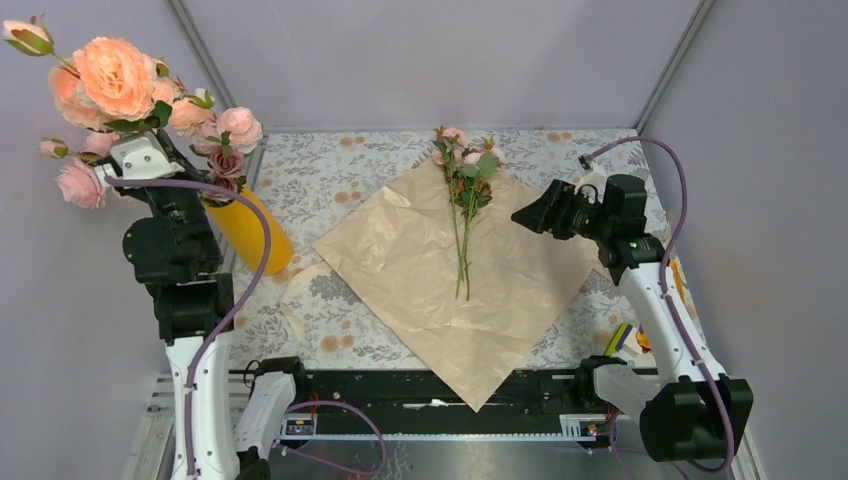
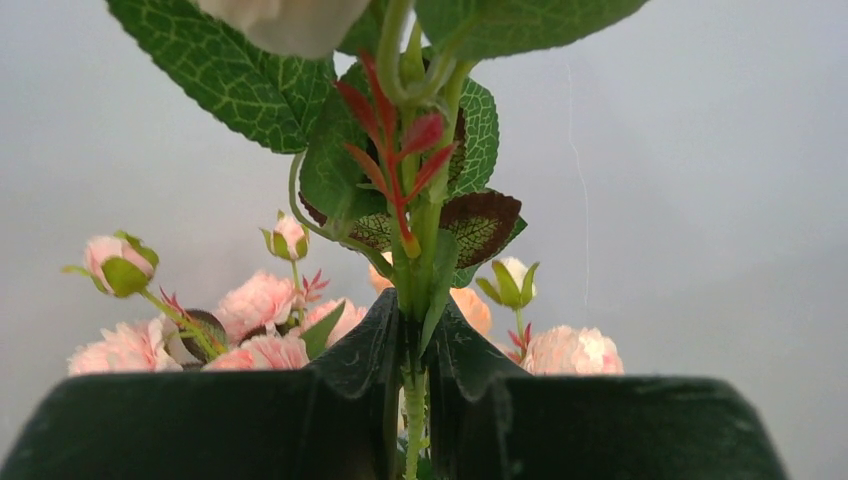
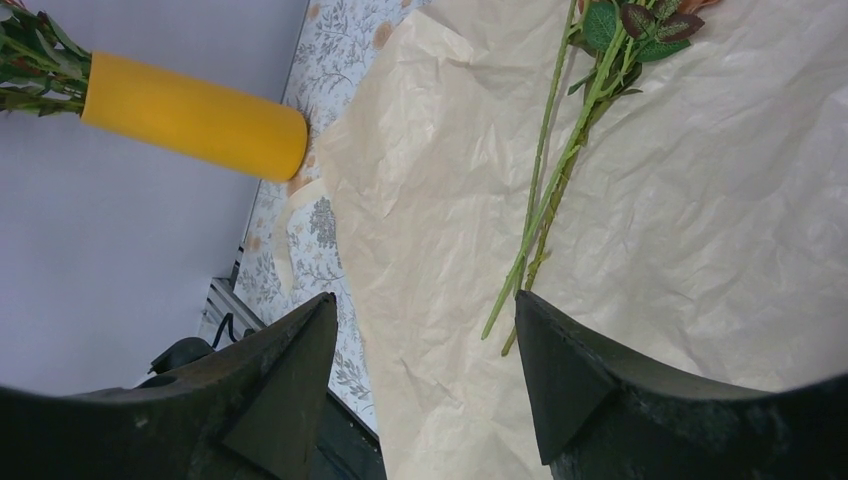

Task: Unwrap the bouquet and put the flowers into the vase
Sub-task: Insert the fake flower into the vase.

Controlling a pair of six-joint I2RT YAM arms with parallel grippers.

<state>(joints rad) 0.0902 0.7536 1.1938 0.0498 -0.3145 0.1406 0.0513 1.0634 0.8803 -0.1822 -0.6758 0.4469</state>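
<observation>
Flowers (image 1: 464, 200) lie with stems toward the near edge, just left of the partly open right gripper (image 1: 522, 215); left gripper (image 2: 413, 335) clamps a big-rose stem (image 2: 428, 225).

Flowers (image 1: 463, 200) lie on the unfolded, crinkled peach paper (image 1: 400, 270), heads toward the table's (image 1: 330, 170) far edge; the yellow-orange vase (image 1: 250, 232) stands near the left edge.
</observation>
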